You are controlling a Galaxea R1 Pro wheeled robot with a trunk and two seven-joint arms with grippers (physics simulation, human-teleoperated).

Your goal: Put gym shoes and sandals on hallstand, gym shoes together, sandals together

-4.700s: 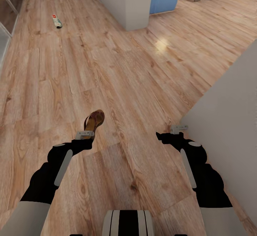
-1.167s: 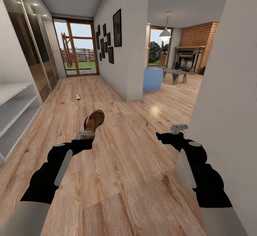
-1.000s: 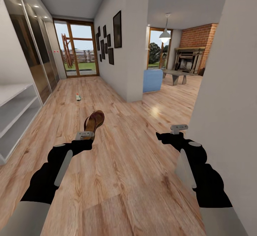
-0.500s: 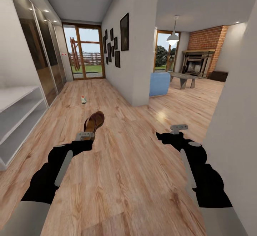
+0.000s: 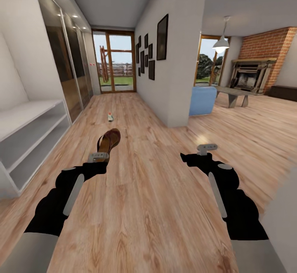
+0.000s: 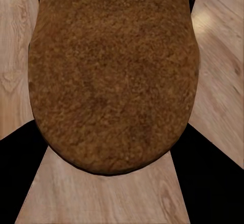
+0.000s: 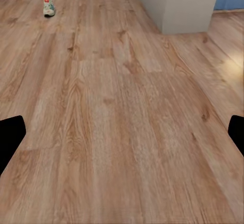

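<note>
Our left hand (image 5: pixel 99 156) was pinching one sandal (image 5: pixel 109 140) by its heel end, the shoe standing out ahead of the fingers with its toe pointing down the corridor, clear of the corridor floor (image 5: pixel 156 207). In the left wrist view the brown sole (image 6: pixel 112 71) sat between the two dark fingers (image 6: pixel 213 183), so we judged the grip real but narrow: only the end of the sandal looked caught.

Our right hand (image 5: pixel 205 148) carried nothing. Its fingers appeared at the far edges of the right wrist view, so we logged it as spread wide.

The white shelving unit (image 5: pixel 29 141) with two open tiers stood against the left wall, off to the side of the left arm, not in front of it. Whether it was the hallstand proper we could not confirm; no upper wall shelves showed. One gym shoe (image 5: pixel 110 117) lay on the floor well down the corridor, also seen in the right wrist view (image 7: pixel 48 7).

Risks noted:
- The sandal could pivot or slip in an end grip during a turn of the base.
- Its projecting toe could strike the shelving edge on approach.
- Placing on the wrong white unit would fail the task.
- The right arm ran near the wall (image 5: pixel 284 223); a turn could scrape it.
</note>
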